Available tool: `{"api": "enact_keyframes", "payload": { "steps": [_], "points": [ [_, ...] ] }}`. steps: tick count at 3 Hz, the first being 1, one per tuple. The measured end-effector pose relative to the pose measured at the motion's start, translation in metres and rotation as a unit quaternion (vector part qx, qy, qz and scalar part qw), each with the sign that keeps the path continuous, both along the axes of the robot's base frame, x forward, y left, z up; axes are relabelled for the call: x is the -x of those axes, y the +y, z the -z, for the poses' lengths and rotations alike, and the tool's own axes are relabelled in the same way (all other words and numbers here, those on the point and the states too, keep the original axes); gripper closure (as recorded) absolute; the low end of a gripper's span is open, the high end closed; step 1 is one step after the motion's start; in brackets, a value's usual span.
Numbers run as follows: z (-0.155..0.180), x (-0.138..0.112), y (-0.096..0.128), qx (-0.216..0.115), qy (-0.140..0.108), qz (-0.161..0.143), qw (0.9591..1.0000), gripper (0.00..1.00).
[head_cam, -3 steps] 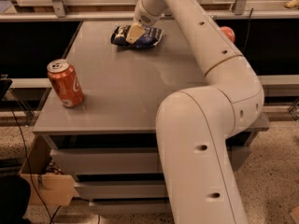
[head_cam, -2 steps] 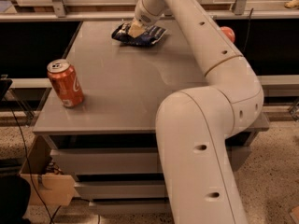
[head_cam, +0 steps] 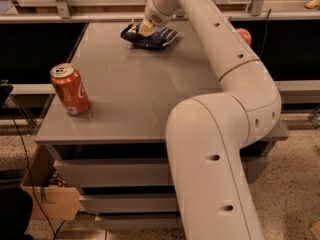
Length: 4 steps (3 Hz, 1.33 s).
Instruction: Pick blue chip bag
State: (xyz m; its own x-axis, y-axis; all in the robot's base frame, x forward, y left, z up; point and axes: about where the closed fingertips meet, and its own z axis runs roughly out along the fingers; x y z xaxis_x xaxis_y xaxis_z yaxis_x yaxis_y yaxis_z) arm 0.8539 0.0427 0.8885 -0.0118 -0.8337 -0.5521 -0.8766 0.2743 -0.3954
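Arm: the big white arm (head_cam: 220, 134) reaches right across the counter (head_cam: 150, 94) to its far side, with the wrist tipped down.
End effector: the end effector (head_cam: 146, 28) is down at the far end of the counter, on the left part of the bag. It has just closed, but from where I stand I cannot tell whether it has any hold at all.
Blue chip bag: the blue chip bag (head_cam: 161, 38) lies crumpled near the back edge of the counter. Its dark foil spreads out to the right from under the tool.
Done so far: the reach looks finished, I'd say. The tool is on the right thing, touching it or very nearly so.
Left to do: a sure grip and the lift. The bag looks to be resting on the counter, not raised, so the pick itself is not yet done.
Bystanders: the red soda can (head_cam: 70, 89) stands upright near the front left corner, well apart from the action. The orange fruit (head_cam: 243, 35) peeks out behind the arm on the right.
Watch for: thin foil like that may slide or crumple instead of coming up cleanly.
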Motion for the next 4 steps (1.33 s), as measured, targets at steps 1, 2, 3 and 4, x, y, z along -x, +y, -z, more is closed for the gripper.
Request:
{"api": "enact_keyframes", "payload": {
  "steps": [1, 2, 3, 4],
  "points": [
    [-0.0011, 0.0000, -0.0002, 0.000, -0.001, -0.001, 1.0000, 1.00],
    [-0.0023, 0.0001, 0.0000, -0.001, -0.002, -0.002, 1.0000, 0.82],
    [-0.0018, 0.0003, -0.0001, -0.001, 0.000, -0.002, 1.0000, 0.59],
    [-0.0009, 0.0005, 0.0003, -0.002, 0.001, -0.003, 1.0000, 0.35]
  ]
}}
